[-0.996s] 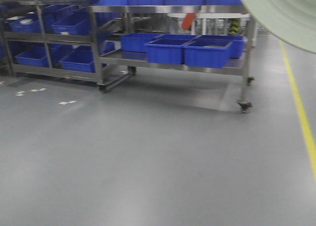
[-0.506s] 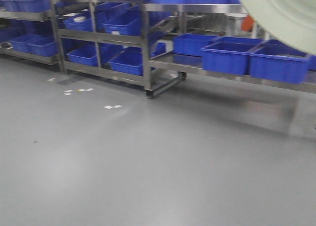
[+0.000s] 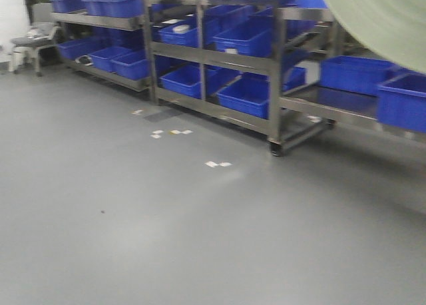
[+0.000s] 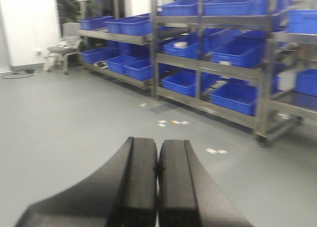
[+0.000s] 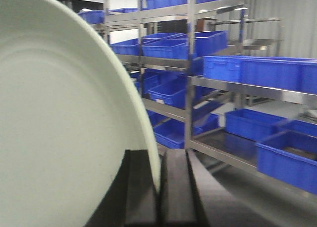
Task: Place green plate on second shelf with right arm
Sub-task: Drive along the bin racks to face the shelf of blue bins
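Right gripper (image 5: 158,167) clamped on the rim of the green plate (image 5: 59,118), which is held in the air, well apart from the shelf rack (image 3: 213,57). Left gripper (image 4: 157,160) pressed together, empty. Square up to the rack and close in before you reach; keep the grip firm.

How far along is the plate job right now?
Done: the right claw grips the green plate. In hand: carrying it; the steel rack of blue bins stands across open floor. Left: reach the rack and set the plate on its second shelf. The left claw is shut, empty.
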Controlling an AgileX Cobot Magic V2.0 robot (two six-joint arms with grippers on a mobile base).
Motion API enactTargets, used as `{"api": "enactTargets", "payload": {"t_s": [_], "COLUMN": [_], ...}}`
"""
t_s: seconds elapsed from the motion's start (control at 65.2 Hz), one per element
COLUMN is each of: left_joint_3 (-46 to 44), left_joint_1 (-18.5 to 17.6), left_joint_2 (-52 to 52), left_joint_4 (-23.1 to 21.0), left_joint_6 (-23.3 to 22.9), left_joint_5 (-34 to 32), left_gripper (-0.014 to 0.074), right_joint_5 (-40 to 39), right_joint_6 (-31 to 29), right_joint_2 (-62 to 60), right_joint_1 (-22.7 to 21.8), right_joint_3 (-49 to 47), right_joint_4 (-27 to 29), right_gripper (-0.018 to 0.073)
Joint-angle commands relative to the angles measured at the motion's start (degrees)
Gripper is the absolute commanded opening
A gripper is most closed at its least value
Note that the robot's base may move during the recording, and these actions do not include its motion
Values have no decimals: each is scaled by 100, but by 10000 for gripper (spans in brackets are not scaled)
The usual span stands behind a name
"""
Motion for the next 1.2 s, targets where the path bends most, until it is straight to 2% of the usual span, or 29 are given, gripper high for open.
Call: {"api": "enactTargets", "payload": {"t_s": [0.0,1.18], "left_joint_3": [227,227], "left_joint_1": [-18,-18], "left_joint_2": [-107,-107], "left_joint_4": [-18,-18], "left_joint_6": [-12,-12], "left_joint_5": [-508,-508], "left_gripper": [130,130], "right_joint_5": [-630,-630], "right_joint_6": [37,37], "right_joint_2": [44,44], "right_joint_1": [-29,-29], "right_joint_3": [-185,-185], "right_joint_4": [60,60], "right_gripper": [53,53]}}
